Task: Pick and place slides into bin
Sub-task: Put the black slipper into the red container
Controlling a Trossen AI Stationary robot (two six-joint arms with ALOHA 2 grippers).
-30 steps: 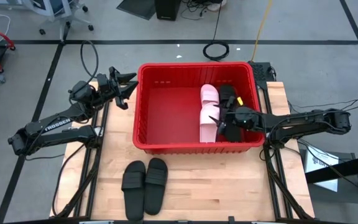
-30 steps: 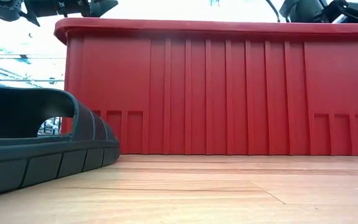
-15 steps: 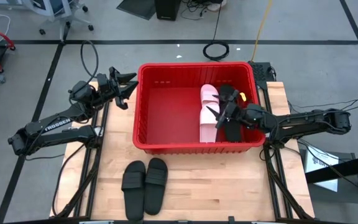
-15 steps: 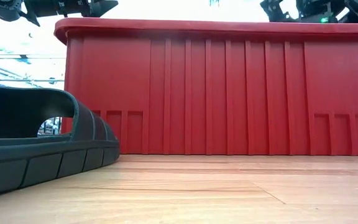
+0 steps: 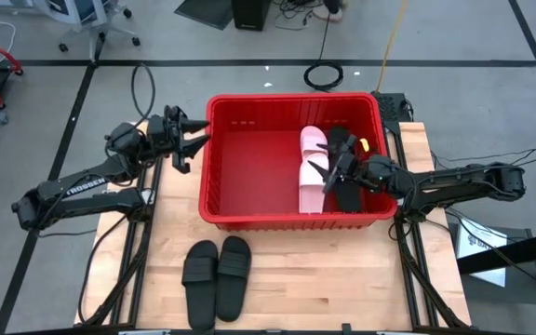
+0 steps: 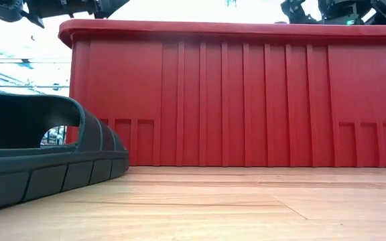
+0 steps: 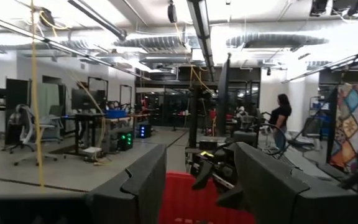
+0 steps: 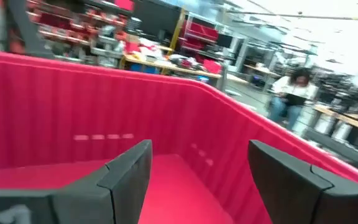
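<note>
The red bin (image 5: 249, 163) stands in the middle of the table. In it two pale pink slides (image 5: 312, 167) lie end to end right of centre. Black slides (image 5: 341, 140) lie beside them by the right wall, partly hidden under my right arm. Two more black slides (image 5: 217, 274) lie side by side on the table in front of the bin; one fills the low view's left (image 6: 39, 154). My right gripper (image 5: 322, 175) is open and empty above the slides in the bin. My left gripper (image 5: 192, 152) is open and empty just outside the bin's left rim.
The bin's thick rim (image 6: 233, 28) stands high above the tabletop. Bare wood (image 5: 342, 279) lies in front of the bin to the right of the two black slides. A person (image 7: 281, 121) stands far off in the room beyond the table.
My right gripper has risen a little inside the bin and shifted toward the pink slides, staying open. My left gripper has gone slightly toward the table's near edge beside the bin's left rim. The slides have not moved.
</note>
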